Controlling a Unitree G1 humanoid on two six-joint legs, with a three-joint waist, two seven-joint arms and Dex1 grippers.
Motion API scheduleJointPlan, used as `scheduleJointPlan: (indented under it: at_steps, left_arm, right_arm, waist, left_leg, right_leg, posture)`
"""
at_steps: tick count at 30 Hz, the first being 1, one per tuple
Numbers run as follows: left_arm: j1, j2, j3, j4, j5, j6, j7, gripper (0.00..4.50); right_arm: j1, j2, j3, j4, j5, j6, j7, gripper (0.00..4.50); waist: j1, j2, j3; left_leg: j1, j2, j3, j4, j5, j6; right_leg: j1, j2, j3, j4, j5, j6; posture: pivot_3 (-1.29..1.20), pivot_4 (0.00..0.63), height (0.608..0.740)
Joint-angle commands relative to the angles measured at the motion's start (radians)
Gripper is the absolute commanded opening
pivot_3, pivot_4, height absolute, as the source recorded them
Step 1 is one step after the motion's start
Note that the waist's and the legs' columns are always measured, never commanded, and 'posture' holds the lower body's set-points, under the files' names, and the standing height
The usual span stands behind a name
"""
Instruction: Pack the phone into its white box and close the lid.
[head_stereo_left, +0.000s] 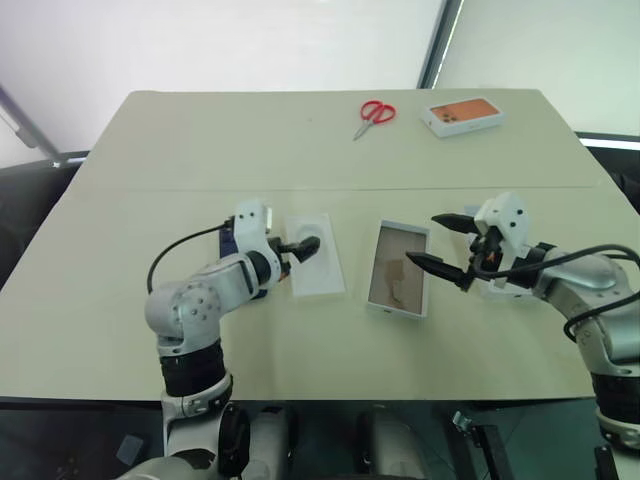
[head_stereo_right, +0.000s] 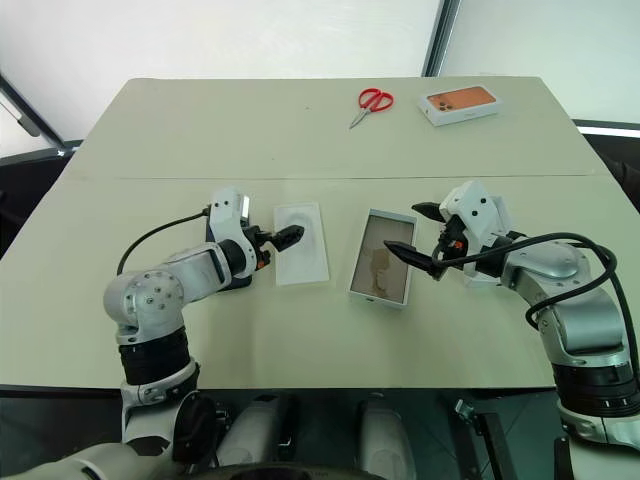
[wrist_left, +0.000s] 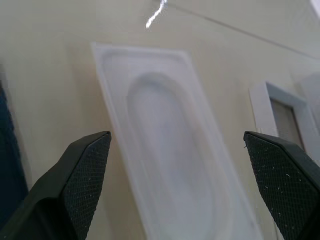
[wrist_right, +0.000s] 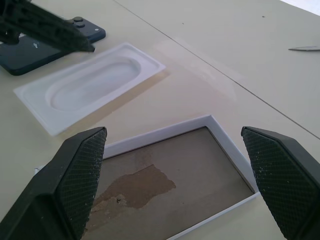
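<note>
My left gripper (head_stereo_right: 288, 238) hangs with its jaws wide and empty, over the middle of the white insert (head_stereo_right: 301, 243) with the oval recess. The phone (wrist_right: 37, 44) lies flat on the worktop (head_stereo_left: 300, 150) just beside that insert, on the outer side of my left jaws, mostly hidden under my left wrist. My right gripper (head_stereo_right: 413, 236) also has its jaws spread wide, holding nothing, poised over the right-hand edge of the white box (head_stereo_right: 381, 258), which lies open with its tan floor bare. Well beyond both jaws lie red scissors (head_stereo_left: 375, 115) and an orange-topped box (head_stereo_left: 462, 115).
</note>
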Motion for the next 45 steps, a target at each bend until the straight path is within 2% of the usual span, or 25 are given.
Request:
scheduleJointPlan:
  at_steps: [1,15,21,24,31,36,45]
  left_arm:
    - [-0.031,-0.014,0.044,-0.037,-0.020,0.033,0.026,4.46]
    - [-0.116,-0.091,0.093,0.063,0.047,0.247,0.086,4.46]
    - [-0.118,-0.093,0.099,0.084,0.031,0.256,0.088,4.46]
    - [-0.118,-0.088,0.105,0.095,0.021,0.256,0.095,3.68]
    - [-0.132,-0.106,0.151,0.083,0.019,0.256,0.103,0.16]
    - [-0.199,-0.159,0.320,0.050,-0.010,0.232,0.081,0.07]
    - [-0.254,-0.171,0.481,0.092,-0.067,0.256,0.065,0.07]
  right_arm:
    - [-0.003,0.001,-0.016,-0.031,0.010,-0.023,0.001,4.50]
    - [0.028,-0.048,-0.012,-0.123,0.063,0.011,0.078,4.50]
    - [0.038,-0.046,-0.020,-0.139,0.072,0.020,0.065,4.50]
    - [0.043,-0.047,-0.021,-0.145,0.072,0.023,0.060,4.50]
    - [0.036,-0.039,-0.011,-0.151,0.072,0.031,0.045,4.50]
    - [0.030,-0.036,-0.004,-0.149,0.073,0.035,0.041,4.50]
    - [0.014,-0.043,-0.006,-0.130,0.065,0.031,0.039,4.50]
  waist:
    - [0.000,0.000,0.000]
    - [0.000,-0.001,0.000]
    - [0.001,-0.001,0.000]
    - [0.001,-0.001,0.000]
    - [0.001,-0.001,0.000]
    - [-0.001,-0.001,0.001]
    - [0.001,-0.002,0.001]
  left_leg:
    - [0.000,0.000,0.000,0.000,0.000,0.000]
    - [0.000,0.000,0.000,0.000,0.000,0.000]
    - [0.000,0.000,0.000,0.000,0.000,0.000]
    - [0.000,0.000,0.000,0.000,0.000,0.000]
    - [0.000,0.000,0.000,0.000,0.000,0.000]
    - [0.000,0.000,0.000,0.000,0.000,0.000]
    - [0.000,0.000,0.000,0.000,0.000,-0.001]
  right_leg:
    - [0.000,0.000,0.000,0.000,0.000,0.000]
    - [0.000,0.000,0.000,0.000,0.000,0.000]
    - [0.000,0.000,0.000,0.000,0.000,0.000]
    - [0.000,0.000,0.000,0.000,0.000,0.000]
    - [0.000,0.000,0.000,0.000,0.000,0.000]
    - [0.000,0.000,0.000,0.000,0.000,0.000]
    - [0.000,0.000,0.000,0.000,0.000,0.000]
  posture:
    - [0.00,0.150,0.697]
    - [0.00,0.150,0.697]
    - [0.00,0.150,0.697]
    - [0.00,0.150,0.697]
    - [0.00,0.150,0.697]
    - [0.00,0.150,0.697]
    - [0.00,0.150,0.697]
